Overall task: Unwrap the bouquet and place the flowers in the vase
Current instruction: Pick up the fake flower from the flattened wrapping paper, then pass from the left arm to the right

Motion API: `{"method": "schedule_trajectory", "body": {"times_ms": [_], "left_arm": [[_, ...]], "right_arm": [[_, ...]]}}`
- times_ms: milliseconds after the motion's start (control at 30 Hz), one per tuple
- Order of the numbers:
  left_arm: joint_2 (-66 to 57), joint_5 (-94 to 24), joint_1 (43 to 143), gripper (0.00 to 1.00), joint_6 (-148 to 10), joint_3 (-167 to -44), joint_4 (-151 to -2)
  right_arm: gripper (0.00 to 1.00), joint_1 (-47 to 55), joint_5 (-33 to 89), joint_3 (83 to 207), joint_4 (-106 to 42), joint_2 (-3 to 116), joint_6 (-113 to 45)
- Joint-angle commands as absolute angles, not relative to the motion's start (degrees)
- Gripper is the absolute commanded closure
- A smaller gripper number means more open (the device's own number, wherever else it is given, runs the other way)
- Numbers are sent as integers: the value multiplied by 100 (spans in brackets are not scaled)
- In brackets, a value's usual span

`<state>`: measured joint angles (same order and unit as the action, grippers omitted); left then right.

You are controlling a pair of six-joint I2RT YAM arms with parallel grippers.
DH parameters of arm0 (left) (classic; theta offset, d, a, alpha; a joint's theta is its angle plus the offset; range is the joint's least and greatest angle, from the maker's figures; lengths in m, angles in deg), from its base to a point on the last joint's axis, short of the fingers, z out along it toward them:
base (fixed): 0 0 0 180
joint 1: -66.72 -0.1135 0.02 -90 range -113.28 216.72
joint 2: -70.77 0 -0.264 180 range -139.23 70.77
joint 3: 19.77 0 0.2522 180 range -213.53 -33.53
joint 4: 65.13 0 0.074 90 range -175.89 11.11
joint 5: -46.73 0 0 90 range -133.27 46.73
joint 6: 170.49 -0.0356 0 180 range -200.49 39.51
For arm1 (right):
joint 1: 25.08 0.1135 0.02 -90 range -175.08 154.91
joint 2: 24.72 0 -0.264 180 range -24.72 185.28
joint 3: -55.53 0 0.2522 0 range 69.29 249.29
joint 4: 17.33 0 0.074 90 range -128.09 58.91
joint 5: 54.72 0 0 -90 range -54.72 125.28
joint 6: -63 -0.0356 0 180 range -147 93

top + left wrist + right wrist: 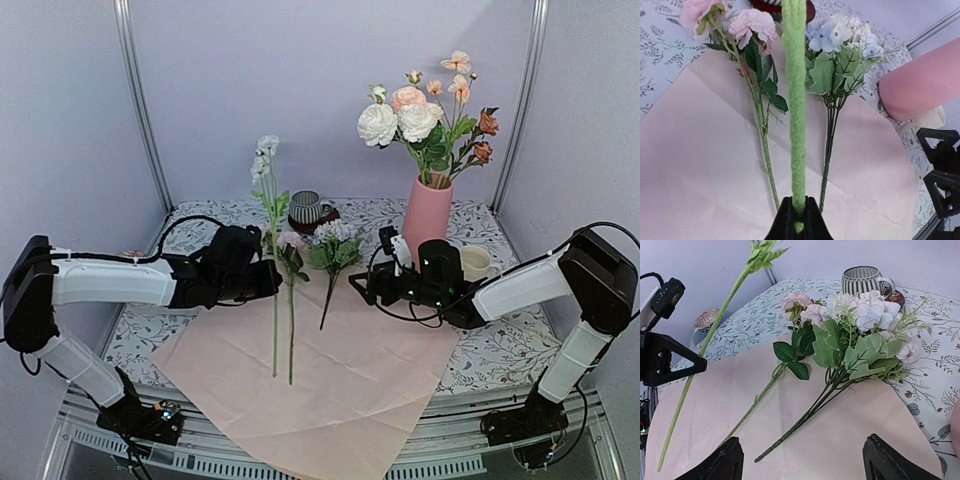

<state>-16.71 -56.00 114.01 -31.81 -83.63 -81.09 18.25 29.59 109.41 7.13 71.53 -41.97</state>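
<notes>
My left gripper (pixel 271 279) (pixel 799 212) is shut on the fuzzy green stem (pixel 794 100) of a white flower (pixel 265 155) and holds it upright over the flat pink paper (pixel 330 390). On the paper lie a pink rose stem (pixel 291 330) (pixel 767 385) and a bunch of pale blossoms (pixel 335 240) (pixel 865 315). The pink vase (pixel 427 215) stands behind, with several peach and white flowers (pixel 410 120) in it. At the bunch's right my right gripper (pixel 362 285) (pixel 802 465) hangs open above the paper, and the bunch's stem end (pixel 790 435) lies to the left of its fingers (pixel 715 465).
A striped cup (pixel 305 207) (pixel 862 277) on a red saucer stands behind the lying flowers. A cream mug (pixel 475 262) sits right of the vase, behind my right arm. A small woven coil (pixel 707 318) rests at the table's left. The floral cloth (pixel 500 350) borders the paper.
</notes>
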Motion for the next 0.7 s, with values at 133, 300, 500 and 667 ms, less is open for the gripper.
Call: {"method": "schedule_trajectory", "body": {"times_ms": [133, 300, 500, 667], "left_arm": [[-114, -5829, 11533, 98, -4028, -7393, -7458], [1205, -5114, 11537, 98, -4937, -6441, -6168], [2340, -3985, 11550, 95, -5518, -5752, -5248], [2471, -3283, 11631, 93, -5747, -5779, -5011]], "right_arm": [[15, 2053, 2286, 11129, 516, 6653, -3752], [15, 2288, 2313, 11310, -46, 6027, -3644], [15, 2494, 1933, 11779, -410, 5550, -4168], [15, 2527, 1251, 12318, -587, 5519, -4692]]}}
